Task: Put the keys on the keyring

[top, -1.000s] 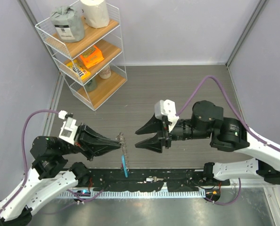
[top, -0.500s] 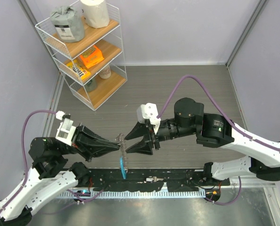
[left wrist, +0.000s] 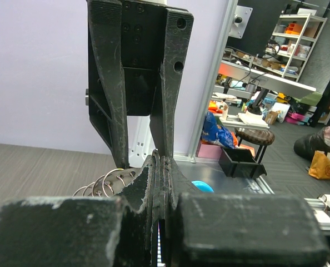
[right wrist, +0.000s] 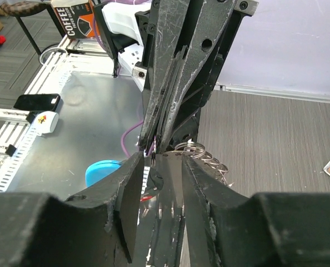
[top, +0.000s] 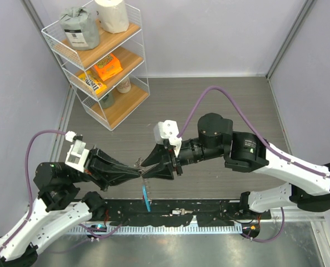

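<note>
Your left tool (top: pixel 138 172) is clamped on the thin silvery metal keyring (top: pixel 146 198) with its blue tag. The right tool (top: pixel 144 170), fingers apart at frame centre, should pinch the keyring squarely.

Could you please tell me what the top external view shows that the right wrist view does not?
Only the top external view shows most of the white wire shelf rack and both whole arms. Only the right wrist view shows a black phone and a coffee box. Both show the shut left end effector meeting the open right end effector, and the keyring with its blue tag.
</note>
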`<state>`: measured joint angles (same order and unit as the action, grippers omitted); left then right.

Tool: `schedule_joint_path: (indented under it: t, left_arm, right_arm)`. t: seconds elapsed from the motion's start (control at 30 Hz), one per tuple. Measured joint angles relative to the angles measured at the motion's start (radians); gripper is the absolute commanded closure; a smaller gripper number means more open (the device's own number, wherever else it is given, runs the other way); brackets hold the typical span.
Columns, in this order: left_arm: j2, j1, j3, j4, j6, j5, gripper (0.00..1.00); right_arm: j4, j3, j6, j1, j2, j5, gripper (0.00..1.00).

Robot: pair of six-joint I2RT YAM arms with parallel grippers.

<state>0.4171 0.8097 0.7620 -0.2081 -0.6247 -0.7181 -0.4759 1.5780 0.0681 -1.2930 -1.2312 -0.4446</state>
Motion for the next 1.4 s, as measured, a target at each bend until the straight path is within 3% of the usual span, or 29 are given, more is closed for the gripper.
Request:
schedule_joint_path:
  t: [0.1,0.2,0.43,0.67,0.83,1.4]
  left_arm:
    - [0.0,0.0,0.0,0.0,0.001,0.0,1.0]
    - [0.0,0.0,0.0,0.0,0.003,0.002,1.0]
    - [0.0,0.0,0.0,-0.003,0.004,0.007,1.0]
    - [-0.013,0.0,-0.002,0.006,0.008,-0.012,0.7]
    - [-0.096,0.0,-0.021,-0.024,0.008,-0.044,0.58]
    - [-0.111,0.0,-0.123,-0.17,-0.046,-0.123,0.55]
  right_arm:
    - [0.0,0.005,0.0,-0.001,-0.01,-0.003,0.69]
    - [0.0,0.006,0.002,-0.002,-0.013,-0.01,0.94]
    - [-0.007,0.011,-0.005,-0.008,-0.013,-0.023,0.94]
    - [0.016,-0.048,0.009,-0.008,0.021,-0.058,0.94]
    - [-0.029,-0.123,0.034,-0.008,0.087,-0.153,0.94]
    - [-0.241,-0.115,0.254,-0.008,0.154,-0.709,0.94]
